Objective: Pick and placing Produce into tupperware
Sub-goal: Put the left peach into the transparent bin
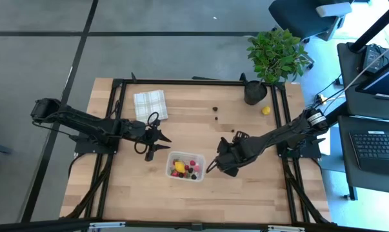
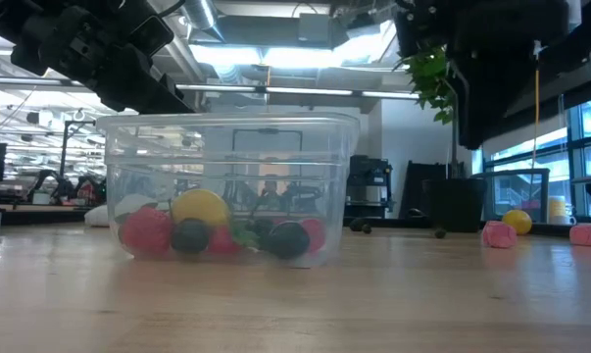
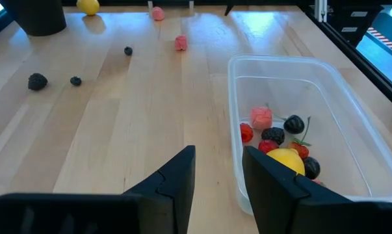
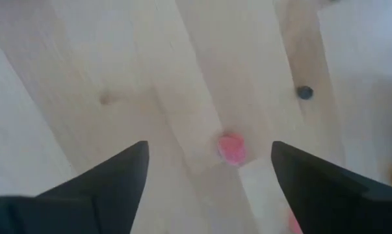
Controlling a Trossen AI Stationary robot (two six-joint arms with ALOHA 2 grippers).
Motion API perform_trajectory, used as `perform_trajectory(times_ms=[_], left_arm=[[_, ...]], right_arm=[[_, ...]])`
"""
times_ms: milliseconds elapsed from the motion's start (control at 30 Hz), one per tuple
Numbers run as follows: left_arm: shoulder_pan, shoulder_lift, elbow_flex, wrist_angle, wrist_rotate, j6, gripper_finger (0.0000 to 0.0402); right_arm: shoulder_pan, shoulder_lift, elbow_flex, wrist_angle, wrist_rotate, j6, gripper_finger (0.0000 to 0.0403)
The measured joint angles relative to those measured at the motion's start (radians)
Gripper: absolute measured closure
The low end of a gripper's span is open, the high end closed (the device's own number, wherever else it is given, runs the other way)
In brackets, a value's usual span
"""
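The small clear plastic rectangular tub (image 1: 186, 166) on the wooden tabletop (image 1: 136, 193) already holds several red, yellow and dark fruit pieces (image 3: 277, 140). Beyond the tub, a pink berry (image 4: 231, 147) and others remain loose. The right pincer (image 4: 209, 172) hovers spread above it; the left pincer (image 3: 218, 172), parted and empty, waits beside the tub.

Bright even overhead light, glare streaks on the pale wooden tabletop (image 3: 150, 97), soft shadows beneath the arms, low view backlit by ceiling lamps (arms mere silhouettes), right wrist view blurred throughout.
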Motion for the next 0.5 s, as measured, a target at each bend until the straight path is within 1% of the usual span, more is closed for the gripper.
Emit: perform_trajectory(times_ms=[133, 233, 367, 500], left_arm=[[0.0, 0.0, 0.0, 0.0, 0.0, -0.001, 0.028], [0.0, 0.0, 0.0, 0.0, 0.0, -0.002, 0.028], [0.0, 0.0, 0.0, 0.0, 0.0, -0.004, 0.028], [0.0, 0.0, 0.0, 0.0, 0.0, -0.004, 0.028]], right_arm=[[-0.007, 0.0, -0.001, -0.058, -0.005, -0.028, 0.0077], [-0.03, 0.0, -0.001, -0.093, -0.036, -0.056, 0.0077], [-0.072, 0.0, -0.001, -0.095, -0.085, -0.116, 0.0077], [-0.109, 0.0, -0.001, -0.098, -0.087, -0.182, 0.0077]])
